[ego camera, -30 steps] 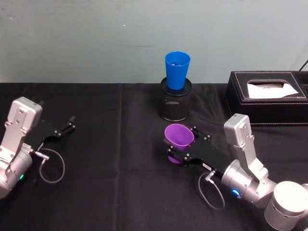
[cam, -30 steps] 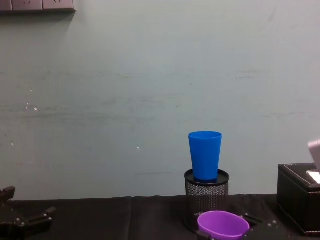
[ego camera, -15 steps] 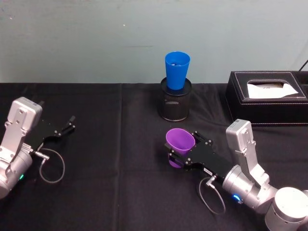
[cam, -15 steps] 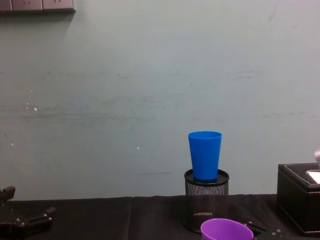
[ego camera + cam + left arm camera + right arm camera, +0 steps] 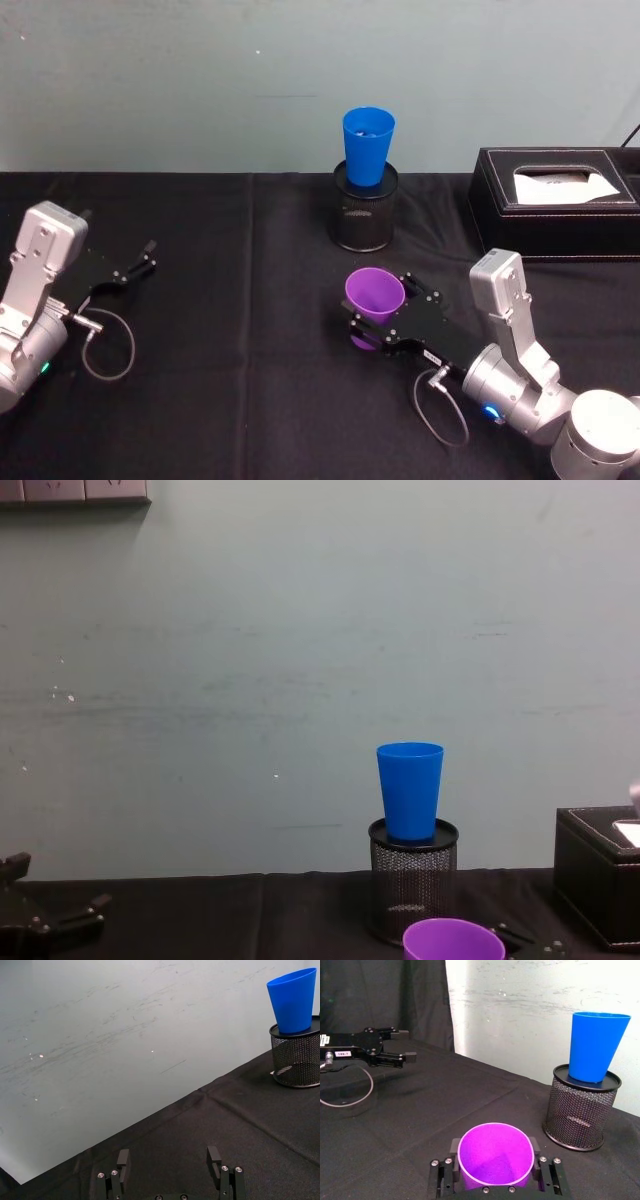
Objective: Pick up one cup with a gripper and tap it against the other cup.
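The purple cup (image 5: 373,293) stands upright, mouth up, between the jaws of my right gripper (image 5: 378,306), which is opening around it in the middle of the table, in front of the blue cup. In the right wrist view the purple cup (image 5: 495,1157) sits between the two fingers (image 5: 535,1146). The blue cup (image 5: 368,145) stands upright on the closed top of a black mesh pen holder (image 5: 365,222) near the back wall, apart from the purple cup. Only the purple rim (image 5: 453,940) shows below the blue cup (image 5: 410,790) in the chest view. My left gripper (image 5: 148,256) rests open at the left.
A black tissue box (image 5: 555,205) stands at the back right, beside the mesh holder. Black cloth (image 5: 240,330) covers the table, with a pale wall close behind. The left gripper (image 5: 168,1160) lies low over the cloth, far from the blue cup (image 5: 294,1000).
My right gripper has drawn the purple cup a little toward me, and it sits lower in the chest view. The blue cup and the left arm have not moved.
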Robot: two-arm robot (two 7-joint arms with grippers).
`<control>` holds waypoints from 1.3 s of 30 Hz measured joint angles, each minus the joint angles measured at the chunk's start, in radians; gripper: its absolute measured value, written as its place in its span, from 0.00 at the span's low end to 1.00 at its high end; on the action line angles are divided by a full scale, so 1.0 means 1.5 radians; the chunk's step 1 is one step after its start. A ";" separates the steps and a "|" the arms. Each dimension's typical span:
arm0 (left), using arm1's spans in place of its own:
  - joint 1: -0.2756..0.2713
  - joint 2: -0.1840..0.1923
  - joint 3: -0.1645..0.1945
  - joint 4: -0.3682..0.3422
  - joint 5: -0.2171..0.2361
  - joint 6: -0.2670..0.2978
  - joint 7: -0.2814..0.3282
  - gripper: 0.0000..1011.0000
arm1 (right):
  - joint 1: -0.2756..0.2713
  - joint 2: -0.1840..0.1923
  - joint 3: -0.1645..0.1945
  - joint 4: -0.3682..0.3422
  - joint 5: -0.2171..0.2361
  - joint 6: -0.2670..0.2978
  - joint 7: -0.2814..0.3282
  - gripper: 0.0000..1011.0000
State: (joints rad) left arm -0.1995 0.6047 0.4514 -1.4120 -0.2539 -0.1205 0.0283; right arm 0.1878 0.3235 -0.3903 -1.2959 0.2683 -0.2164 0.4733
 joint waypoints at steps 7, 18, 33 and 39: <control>0.000 0.000 0.000 0.000 0.000 0.000 0.000 0.99 | 0.000 0.000 0.000 0.000 0.001 0.000 0.000 0.96; 0.000 0.000 0.000 0.000 0.000 0.000 0.000 0.99 | -0.012 0.009 0.016 -0.046 0.000 0.003 -0.011 0.99; 0.000 0.000 0.000 0.000 0.000 0.000 0.000 0.99 | -0.078 -0.009 0.091 -0.150 -0.056 0.111 -0.187 0.99; 0.000 0.000 0.000 0.000 0.000 0.000 0.000 0.99 | -0.092 -0.035 0.116 -0.135 -0.064 0.135 -0.232 0.99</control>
State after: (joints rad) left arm -0.1995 0.6047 0.4514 -1.4120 -0.2539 -0.1205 0.0283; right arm 0.0502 0.2711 -0.2156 -1.4992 0.1729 -0.0140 0.1259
